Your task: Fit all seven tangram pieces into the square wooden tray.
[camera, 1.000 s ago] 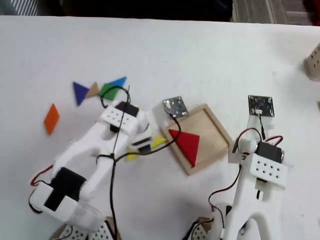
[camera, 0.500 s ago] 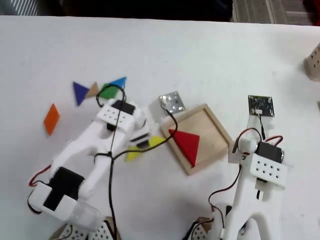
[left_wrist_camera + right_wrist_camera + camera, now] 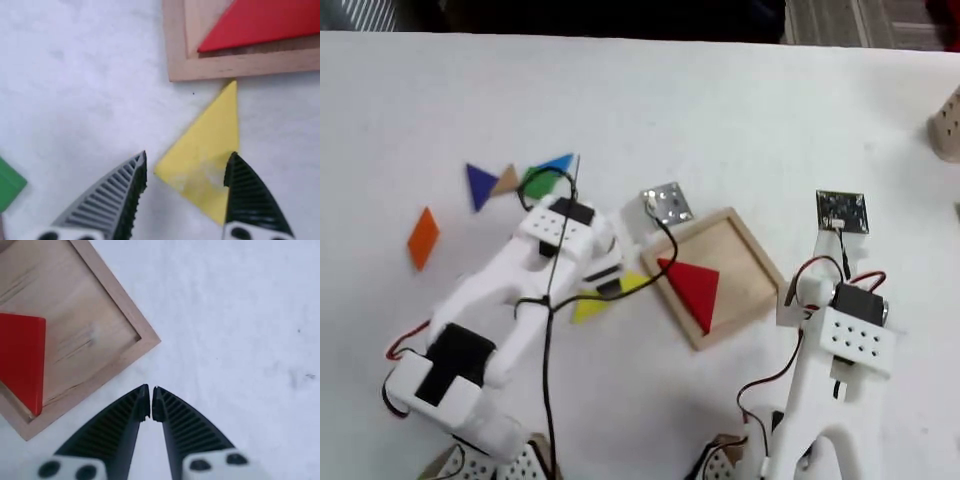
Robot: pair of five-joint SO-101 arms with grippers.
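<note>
The square wooden tray [image 3: 752, 245] lies tilted at mid-table with a red triangle [image 3: 694, 286] inside it. A yellow triangle [image 3: 586, 306] lies flat on the table just off the tray's left corner. My left gripper [image 3: 609, 284] stands open over that triangle; in the left wrist view the yellow triangle [image 3: 205, 145] sits between the fingers of the gripper [image 3: 187, 167], with the tray rim [image 3: 240, 65] and red triangle [image 3: 265, 22] beyond. My right gripper [image 3: 151, 402] is shut and holds nothing, beside the tray's corner [image 3: 120, 297].
Loose pieces lie at the left: an orange parallelogram [image 3: 422, 237], a dark blue triangle [image 3: 478, 185], a small tan triangle [image 3: 505, 181], a green piece [image 3: 535, 182] and a light blue triangle [image 3: 558, 163]. A brown object [image 3: 947, 125] stands at the right edge.
The left arm has shifted slightly, its wrist drawing a little away from the tray. The yellow triangle stays where it was. The right arm has not moved.
</note>
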